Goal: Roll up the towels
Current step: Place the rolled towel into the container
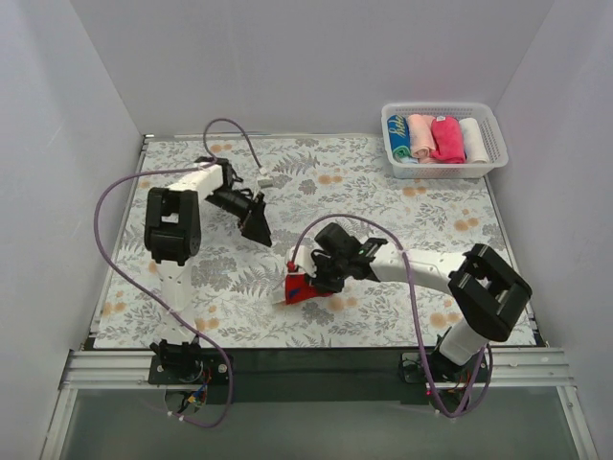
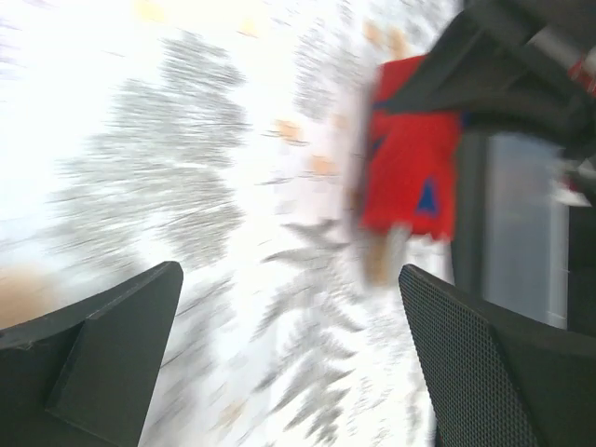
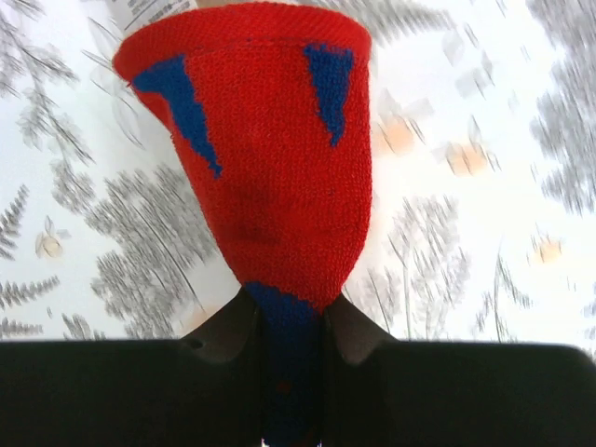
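Observation:
A red towel with blue marks (image 1: 303, 288) lies bunched on the floral table cloth (image 1: 402, 206), just left of the middle near the front. My right gripper (image 1: 316, 278) is shut on it. In the right wrist view the red towel (image 3: 261, 158) fans out from the right gripper (image 3: 289, 312), its dark blue end pinched between the jaws. My left gripper (image 1: 255, 222) hovers up and left of the towel, apart from it. In the blurred left wrist view the left gripper (image 2: 289, 275) is wide open and empty, with the red towel (image 2: 414, 177) ahead on the right. A rolled hot-pink towel (image 1: 446, 139) sits in the basket.
A white slotted basket (image 1: 445, 171) stands at the back right corner, holding the pink roll beside a blue, a peach and a white roll. A small white camera housing sits on the left arm. White walls close in the table.

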Controlling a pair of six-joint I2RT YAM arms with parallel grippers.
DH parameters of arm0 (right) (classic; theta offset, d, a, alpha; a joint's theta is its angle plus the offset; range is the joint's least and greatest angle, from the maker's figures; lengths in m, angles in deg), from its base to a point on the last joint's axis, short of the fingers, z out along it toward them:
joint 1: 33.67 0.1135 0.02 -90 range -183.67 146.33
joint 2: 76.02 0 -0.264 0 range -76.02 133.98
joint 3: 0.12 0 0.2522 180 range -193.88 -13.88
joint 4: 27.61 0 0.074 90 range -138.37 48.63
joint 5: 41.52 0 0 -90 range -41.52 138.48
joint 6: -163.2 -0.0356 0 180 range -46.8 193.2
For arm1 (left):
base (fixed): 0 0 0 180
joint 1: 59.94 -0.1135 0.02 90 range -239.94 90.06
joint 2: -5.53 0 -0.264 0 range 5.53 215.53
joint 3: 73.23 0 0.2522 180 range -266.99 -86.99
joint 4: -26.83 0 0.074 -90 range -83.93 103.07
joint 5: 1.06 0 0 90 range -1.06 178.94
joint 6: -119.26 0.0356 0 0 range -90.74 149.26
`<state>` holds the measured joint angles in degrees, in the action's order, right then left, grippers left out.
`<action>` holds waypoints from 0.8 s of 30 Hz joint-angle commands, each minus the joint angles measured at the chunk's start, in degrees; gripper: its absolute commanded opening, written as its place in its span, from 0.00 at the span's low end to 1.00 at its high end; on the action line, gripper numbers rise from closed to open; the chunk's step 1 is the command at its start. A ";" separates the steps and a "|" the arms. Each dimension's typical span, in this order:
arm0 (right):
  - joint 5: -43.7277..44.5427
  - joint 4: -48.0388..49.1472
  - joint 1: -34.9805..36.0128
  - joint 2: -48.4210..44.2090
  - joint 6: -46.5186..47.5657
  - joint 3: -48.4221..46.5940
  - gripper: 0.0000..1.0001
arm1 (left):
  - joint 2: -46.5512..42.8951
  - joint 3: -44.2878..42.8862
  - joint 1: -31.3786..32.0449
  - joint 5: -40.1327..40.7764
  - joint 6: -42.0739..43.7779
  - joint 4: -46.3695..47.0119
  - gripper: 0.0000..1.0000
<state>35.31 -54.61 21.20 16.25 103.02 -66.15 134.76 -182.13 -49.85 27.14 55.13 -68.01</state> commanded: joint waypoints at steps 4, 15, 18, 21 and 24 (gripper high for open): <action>-8.88 -14.18 -16.35 -5.17 -4.94 -7.03 0.01 | -13.29 -11.12 -4.02 5.29 -9.16 10.41 0.98; -15.40 -23.59 -53.69 4.40 -10.31 -38.41 0.01 | -20.34 -18.76 -3.76 6.52 -24.10 21.32 0.98; -13.38 -22.81 -60.90 11.07 -13.36 -51.81 0.01 | -20.59 -19.39 -3.76 5.29 -25.25 21.49 0.98; -10.92 -20.09 -65.92 18.54 -18.38 -63.34 0.01 | -23.14 -14.83 -3.67 5.37 -27.45 24.82 0.98; -4.25 -16.15 -67.52 23.82 -19.88 -68.30 0.01 | -26.56 -9.82 -3.76 5.46 -27.54 26.76 0.98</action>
<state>26.19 -74.28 -45.61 37.78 87.79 -129.62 113.51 -195.00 -53.44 33.28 29.58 -43.23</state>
